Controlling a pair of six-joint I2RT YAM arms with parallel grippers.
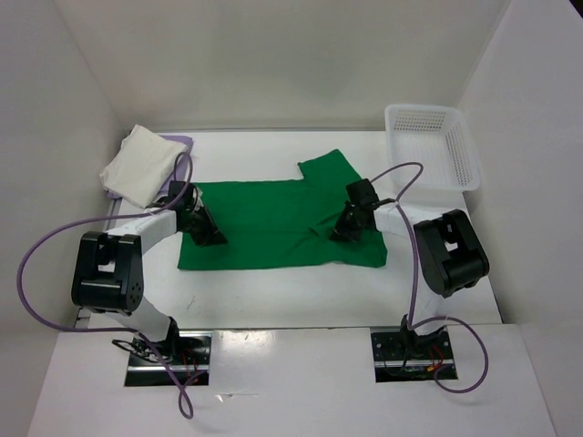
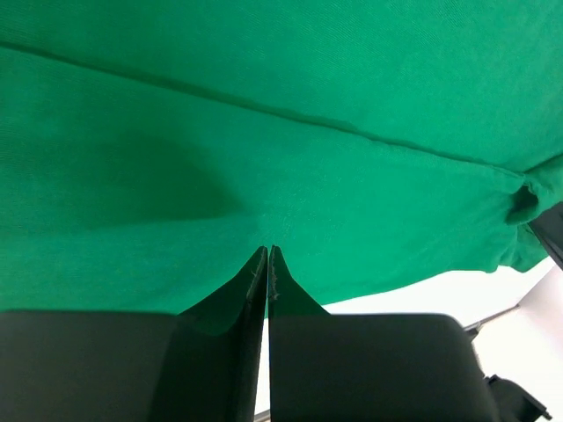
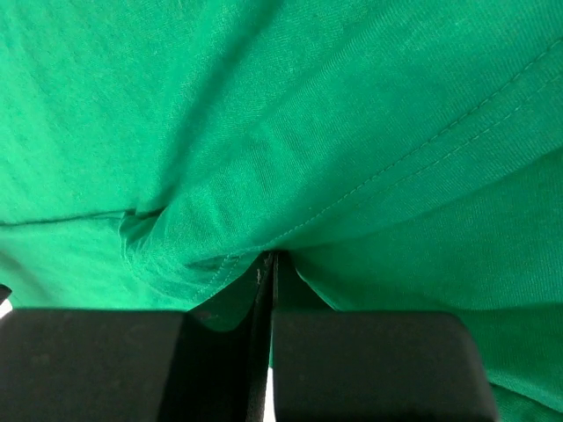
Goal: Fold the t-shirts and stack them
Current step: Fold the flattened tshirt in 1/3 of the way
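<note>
The bright green t-shirt (image 1: 273, 228) lies spread out in the middle of the table, one sleeve pointing toward the back. My left gripper (image 1: 208, 232) is down over its left edge, jaws shut, tips (image 2: 267, 251) just above the flat green cloth (image 2: 264, 132). On the shirt's right side, my right gripper (image 1: 344, 229) is also shut (image 3: 268, 257), with a bunched hem of the green cloth (image 3: 308, 105) caught at its tips. The cream white t-shirt (image 1: 141, 164) sits folded at the back left, on top of the lavender t-shirt (image 1: 185, 141), of which only an edge shows.
A white plastic mesh basket (image 1: 433, 146) stands at the back right corner. White walls close in the table on the left, back and right. Purple cables loop from both arms over the table's sides.
</note>
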